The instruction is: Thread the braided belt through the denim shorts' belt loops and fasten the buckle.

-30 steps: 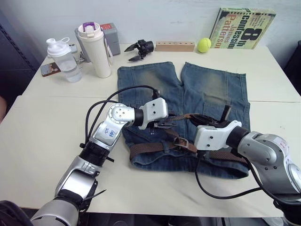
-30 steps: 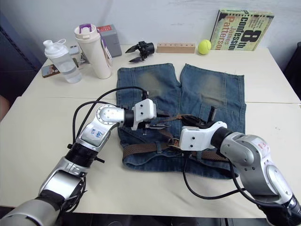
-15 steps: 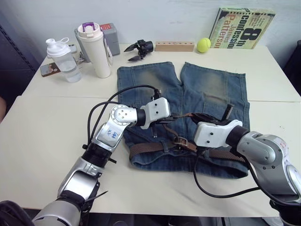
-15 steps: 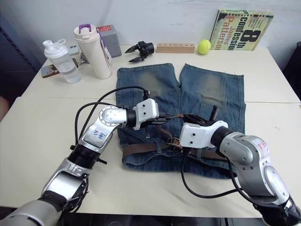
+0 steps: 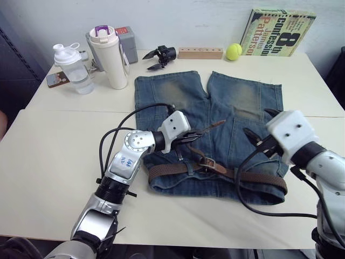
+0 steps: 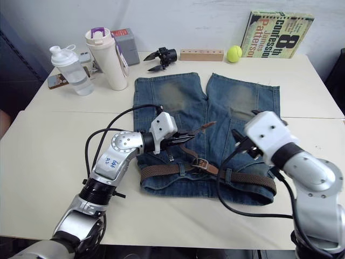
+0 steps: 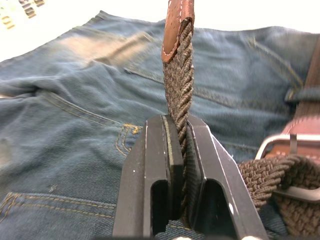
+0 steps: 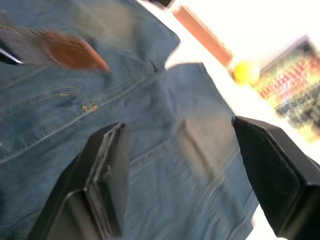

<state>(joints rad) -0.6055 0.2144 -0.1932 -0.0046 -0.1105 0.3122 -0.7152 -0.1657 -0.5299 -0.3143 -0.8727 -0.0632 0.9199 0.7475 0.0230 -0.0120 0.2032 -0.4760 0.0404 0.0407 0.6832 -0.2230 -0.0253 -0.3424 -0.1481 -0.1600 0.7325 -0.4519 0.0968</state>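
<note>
- I see the denim shorts (image 5: 215, 124) spread flat on the white table (image 5: 48, 145), waistband toward me and legs pointing away toward the far edge.
- The braided belt (image 5: 253, 179) lies along the waistband, running under at least one of the belt loops (image 6: 229, 175); I cannot tell how many it passes through.
- The buckle (image 5: 208, 162) sits near the middle of the waistband, resting on the denim, with a tan leather strap beside it.
- My left gripper (image 7: 181, 150) is clamped on the woven part of the belt just below its tan leather tip (image 7: 179, 25); the jaws press on both sides of the braid, and the tip sticks up and out over the shorts.
- My right gripper (image 8: 180, 175) hangs above the right leg of the shorts, jaws spread wide with nothing between them, well apart from the belt.
- At the far edge I see a white tumbler (image 5: 109, 56), a clear shaker bottle (image 5: 73, 67), a tennis ball (image 5: 234, 51), a wooden block (image 5: 200, 53) and a book (image 5: 277, 32) leaning on the wall.
</note>
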